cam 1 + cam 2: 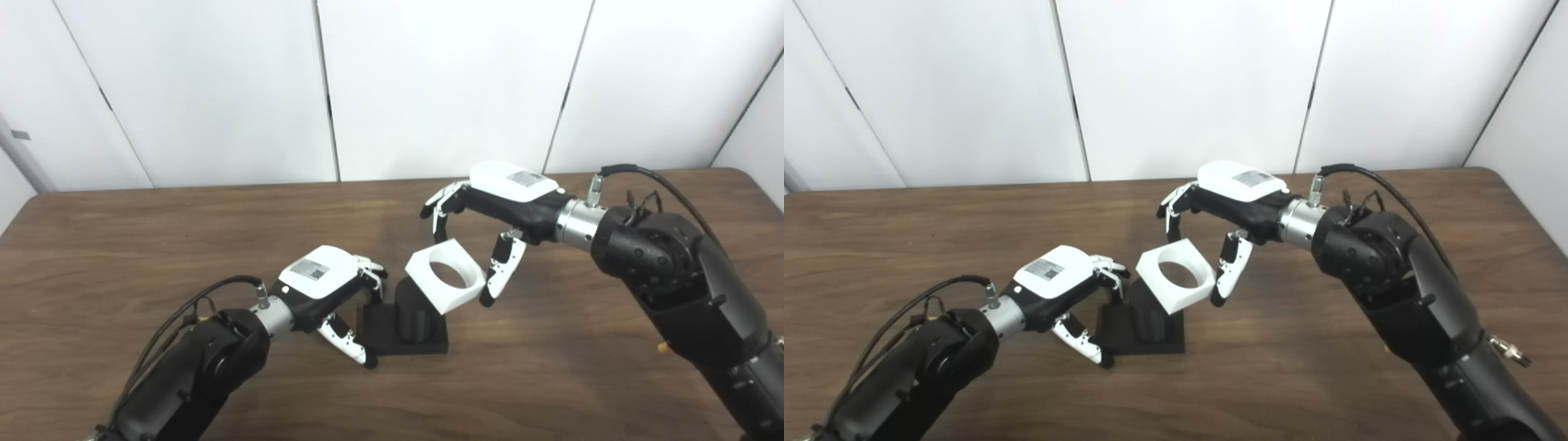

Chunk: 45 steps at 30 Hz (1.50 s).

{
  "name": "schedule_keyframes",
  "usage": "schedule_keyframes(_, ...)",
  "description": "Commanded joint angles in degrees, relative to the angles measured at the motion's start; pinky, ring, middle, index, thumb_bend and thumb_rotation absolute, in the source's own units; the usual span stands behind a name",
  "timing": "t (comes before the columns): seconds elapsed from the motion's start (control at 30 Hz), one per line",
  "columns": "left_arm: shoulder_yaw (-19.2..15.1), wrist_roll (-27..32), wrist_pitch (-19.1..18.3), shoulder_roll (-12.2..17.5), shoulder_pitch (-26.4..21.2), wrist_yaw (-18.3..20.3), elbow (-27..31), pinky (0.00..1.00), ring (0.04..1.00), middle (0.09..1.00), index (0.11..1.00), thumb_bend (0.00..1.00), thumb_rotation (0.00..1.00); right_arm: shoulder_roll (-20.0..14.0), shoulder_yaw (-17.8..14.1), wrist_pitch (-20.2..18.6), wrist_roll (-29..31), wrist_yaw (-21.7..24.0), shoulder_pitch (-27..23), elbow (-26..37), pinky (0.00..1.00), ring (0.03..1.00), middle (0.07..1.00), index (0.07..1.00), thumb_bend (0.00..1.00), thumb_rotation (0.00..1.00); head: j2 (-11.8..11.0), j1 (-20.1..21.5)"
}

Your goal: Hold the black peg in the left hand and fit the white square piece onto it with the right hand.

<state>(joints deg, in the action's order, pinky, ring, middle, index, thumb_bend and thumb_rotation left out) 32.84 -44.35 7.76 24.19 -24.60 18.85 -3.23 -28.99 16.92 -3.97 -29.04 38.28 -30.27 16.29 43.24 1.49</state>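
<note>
White wall panels [429,86] stand in front of us, and our work lies on a brown wooden table [184,245], bare apart from the task's own things.

We keep the black peg [411,313] upright on its flat black base [429,346], near the middle of the table. Our left hand [327,288] is at the base's left edge, fingers [375,277] curled at the far corner and thumb [349,343] reaching along the near corner. It seems to brace or pinch the base so the peg will not slide under pressure, though we cannot tell for certain how firmly it grips.

Our right hand [1222,214] holds the white square piece [1176,277] from above, fingers on its far side and thumb [1228,275] against its right edge. The piece is tilted, its round hole [1177,275] facing up and toward us, its lower left corner just over or touching the peg's top. We judge it is held this way so the hole can be tipped level and lowered onto the peg; it is not yet seated.

Nothing else lies nearby to get in the way. The real obstacles are our own: the tilt of the piece, which would jam on the peg's rim, and our left fingers close beside the peg, where the descending piece could catch them.
</note>
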Motion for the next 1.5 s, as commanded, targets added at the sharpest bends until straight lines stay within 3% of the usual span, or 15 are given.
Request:
schedule_keyframes(0.0,3.32,-1.66,-0.37,-0.99,2.5,4.79,-2.05,0.69,0.877,0.851,0.49,0.52,0.08,0.04,-0.39,-0.1,-0.37,-0.63,-2.89,1.83,0.7,0.835,0.792,0.48,0.52,0.14,0.06,0.01)
schedule_keyframes(1.23,3.85,-1.62,-0.34,-2.01,2.88,4.21,-2.05,0.75,0.893,0.851,0.489,0.52,0.08,2.4,1.72,2.21,-0.89,-1.46,-2.49,-2.61,0.72,0.832,0.789,0.481,0.52,0.14,-0.21,-0.65)
schedule_keyframes(1.47,4.03,-1.3,-0.12,-2.42,2.94,4.3,-1.97,0.76,0.891,0.849,0.489,0.52,0.08,2.89,2.02,1.26,-0.87,-0.96,-2.4,-2.7,0.74,0.84,0.794,0.481,0.52,0.14,-0.21,-0.91)
